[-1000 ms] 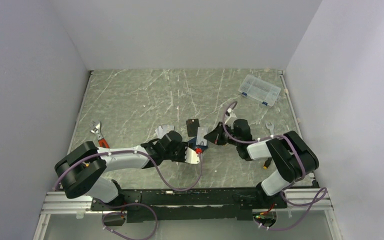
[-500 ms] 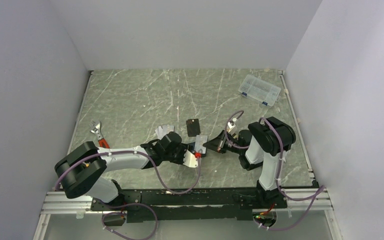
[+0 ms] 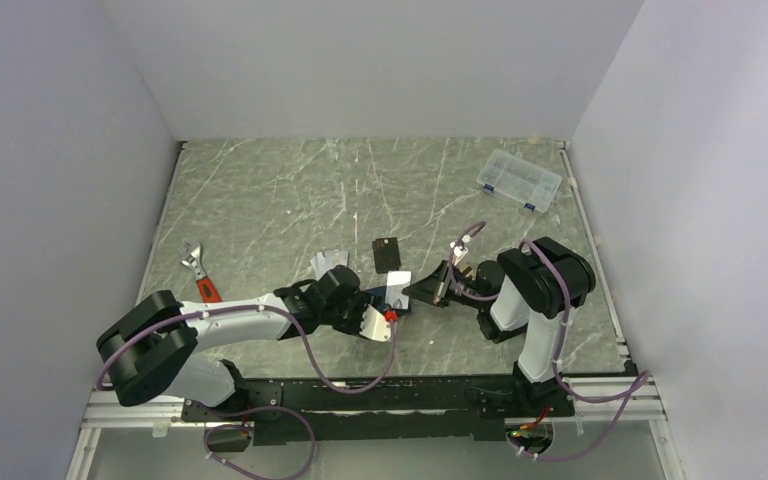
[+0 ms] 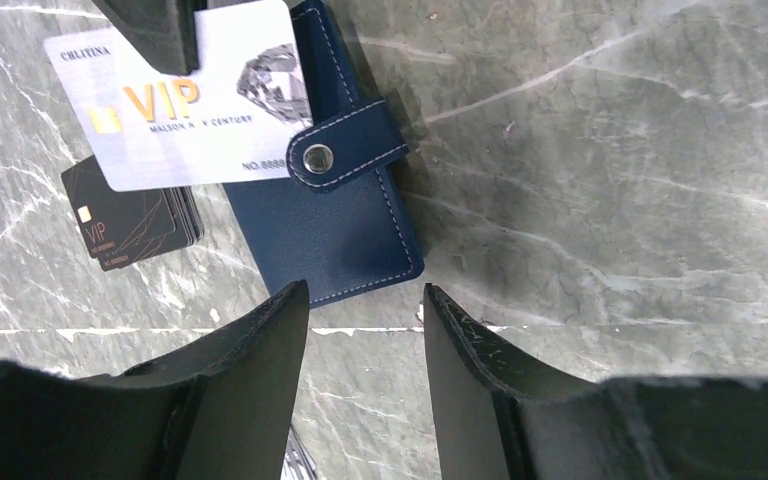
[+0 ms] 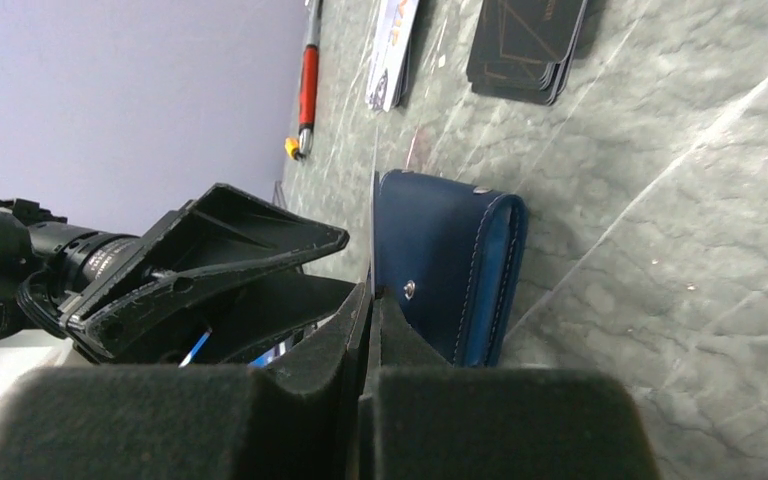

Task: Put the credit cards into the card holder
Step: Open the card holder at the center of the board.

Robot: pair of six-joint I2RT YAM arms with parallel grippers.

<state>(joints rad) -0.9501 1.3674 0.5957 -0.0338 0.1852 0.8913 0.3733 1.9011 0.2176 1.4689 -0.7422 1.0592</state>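
The navy-blue card holder [image 4: 332, 225] lies closed on the table with its snap tab [image 4: 345, 155] unfastened; it also shows in the top view [image 3: 379, 297] and the right wrist view [image 5: 450, 262]. My right gripper [image 5: 370, 300] is shut on a white VIP credit card [image 4: 195, 100], which it holds over the holder. My left gripper [image 4: 365, 300] is open and empty, its fingertips just short of the holder's near edge. Other silver-grey cards [image 3: 328, 263] lie left of the holder. No orange-gold card shows.
A flat black stack of cards [image 4: 135, 225] lies just beyond the holder [image 3: 387, 253]. A red-handled wrench [image 3: 198, 270] lies at the left. A clear plastic box [image 3: 520, 180] stands at the back right. The two grippers are very close together.
My right arm has raised its elbow and now holds the white card at the holder. My left gripper has drawn back a little toward the near left.
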